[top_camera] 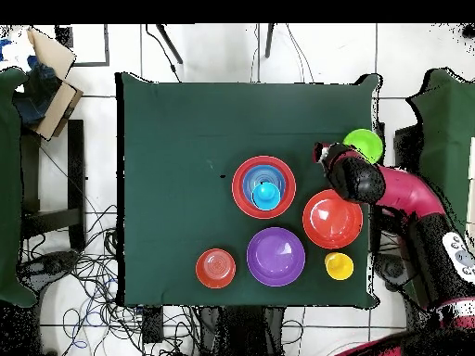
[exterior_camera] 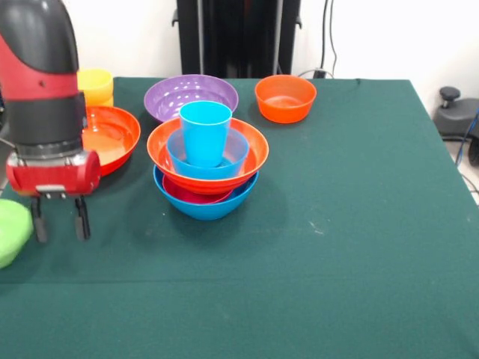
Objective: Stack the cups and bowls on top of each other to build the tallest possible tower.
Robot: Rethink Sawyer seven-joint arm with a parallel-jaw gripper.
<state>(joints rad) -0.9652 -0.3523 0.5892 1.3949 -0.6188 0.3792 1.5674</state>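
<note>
The tower [exterior_camera: 206,161] stands mid-table: a large blue bowl [exterior_camera: 206,202], a magenta bowl [exterior_camera: 196,192], a large orange bowl [exterior_camera: 207,153], a medium blue bowl [exterior_camera: 207,157] and the sky blue cup [exterior_camera: 205,133] upright on top. It also shows in the overhead view [top_camera: 264,187]. My gripper [exterior_camera: 58,220] hangs open and empty at the front view's left, just above the cloth, between the lime green bowl [exterior_camera: 11,230] and the tower. The other large orange bowl [exterior_camera: 108,136] lies behind it. The yellow cup [exterior_camera: 96,87], purple bowl [exterior_camera: 191,97] and small orange bowl [exterior_camera: 285,98] stand at the back.
The green cloth table [exterior_camera: 337,224] ends close to the lime bowl [top_camera: 364,145] at its side edge. In the overhead view the arm [top_camera: 390,195] reaches over the orange bowl [top_camera: 331,219]. A grey stand sits off the table at the front view's right.
</note>
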